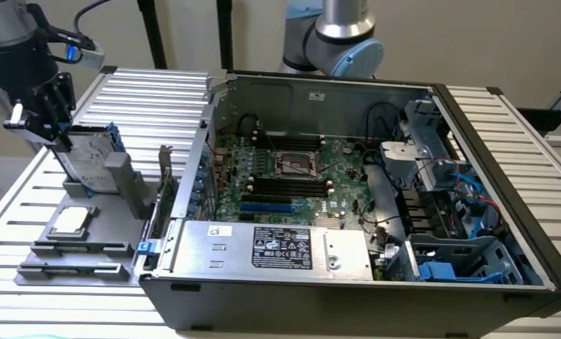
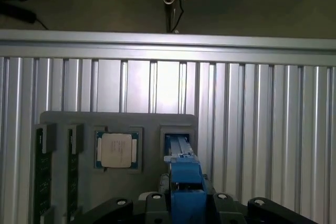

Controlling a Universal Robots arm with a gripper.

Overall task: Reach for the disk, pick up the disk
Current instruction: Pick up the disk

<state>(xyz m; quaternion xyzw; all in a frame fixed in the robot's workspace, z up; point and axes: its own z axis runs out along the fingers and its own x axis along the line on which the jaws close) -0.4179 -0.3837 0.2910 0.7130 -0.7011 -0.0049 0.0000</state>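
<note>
The disk (image 1: pixel 90 161) stands tilted in the holder (image 1: pixel 78 248), its top edge at the claw (image 1: pixel 56 134). Whether it is clamped cannot be told. It is best gripped squarely and drawn out in line with the holder.

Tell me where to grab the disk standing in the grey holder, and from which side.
Take the disk by its upper edge, clamping across the two flat faces, coming from above. It stands on edge, tilted, its lower part sunk in the grey holder, so only the top is free.
</note>
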